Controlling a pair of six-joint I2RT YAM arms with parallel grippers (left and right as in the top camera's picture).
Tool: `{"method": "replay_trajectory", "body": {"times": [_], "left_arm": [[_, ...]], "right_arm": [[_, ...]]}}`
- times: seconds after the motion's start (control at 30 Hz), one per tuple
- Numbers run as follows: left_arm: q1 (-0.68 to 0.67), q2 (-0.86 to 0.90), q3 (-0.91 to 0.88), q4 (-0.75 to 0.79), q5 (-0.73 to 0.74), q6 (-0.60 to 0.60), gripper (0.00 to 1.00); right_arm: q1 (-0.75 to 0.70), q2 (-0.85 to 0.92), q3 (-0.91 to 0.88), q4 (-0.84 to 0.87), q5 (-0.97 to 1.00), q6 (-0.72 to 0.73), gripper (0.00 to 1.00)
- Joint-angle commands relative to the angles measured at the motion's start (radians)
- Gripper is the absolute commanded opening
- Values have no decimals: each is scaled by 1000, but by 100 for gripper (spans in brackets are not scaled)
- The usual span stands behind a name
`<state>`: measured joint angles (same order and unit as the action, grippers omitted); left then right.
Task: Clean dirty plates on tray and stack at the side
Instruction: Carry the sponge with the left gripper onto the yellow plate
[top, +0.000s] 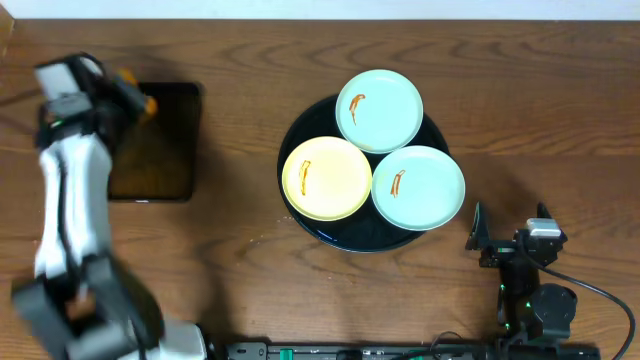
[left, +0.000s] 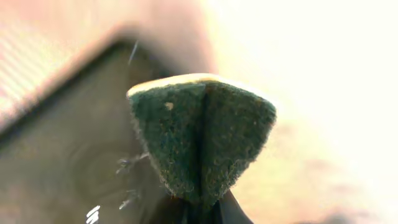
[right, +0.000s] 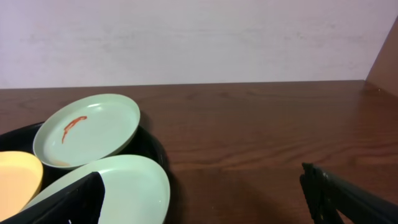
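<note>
Sponge (left: 202, 137) pinched in left gripper (left: 202, 213), clear in wrist view, right gripper (right: 199, 202) wide, empty

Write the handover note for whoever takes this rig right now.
The left gripper: jaws shut on the sponge, over the small tray.
The right gripper: jaws open, empty, beside the round tray.
The yellow plate, top mint plate and right mint plate all sit on the round tray, each sauce-streaked.
Done: sponge in hand.
Left: wipe all three, stack them at the side.
</note>
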<state>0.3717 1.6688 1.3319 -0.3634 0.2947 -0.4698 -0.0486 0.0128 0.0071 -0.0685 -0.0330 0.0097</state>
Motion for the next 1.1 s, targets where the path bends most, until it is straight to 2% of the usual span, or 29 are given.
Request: {"method": "replay_trajectory", "body": {"times": [0.0,0.13,0.37,0.43,0.57,0.67,0.83,0.93,1.07], "left_arm": [[3,-266,64,9,-137,19,7],[-5,-293,46,3,-213,67,8],[-3,95,-11,-25,-242,98,7],[-2,136,2,-83,-224,103,7],[-2,-3,71,-156,-151,103,7],[-3,-216,105,-163,-123,103,7],[-10,-475,105,-177,-118,91,7],[-65,-524,92,-273,-46,44,7],[-208,-469,64,-447,120,-45,7]], "right_arm": [[-15,-4,-2,-3,-1,-11,99],[-15,-4,-2,-3,-1,-11,99],[-15,-4,-2,-3,-1,-11,99],[-15,-4,-2,-3,-1,-11,99],[-15,-4,-2,-3,-1,-11,99],[-15,-4,-2,-3,-1,-11,99],[-15,-4,-2,-3,-1,-11,99],[-15,-4,-2,-3,-1,-11,99],[-15,-4,-2,-3,-1,-11,99]]}}
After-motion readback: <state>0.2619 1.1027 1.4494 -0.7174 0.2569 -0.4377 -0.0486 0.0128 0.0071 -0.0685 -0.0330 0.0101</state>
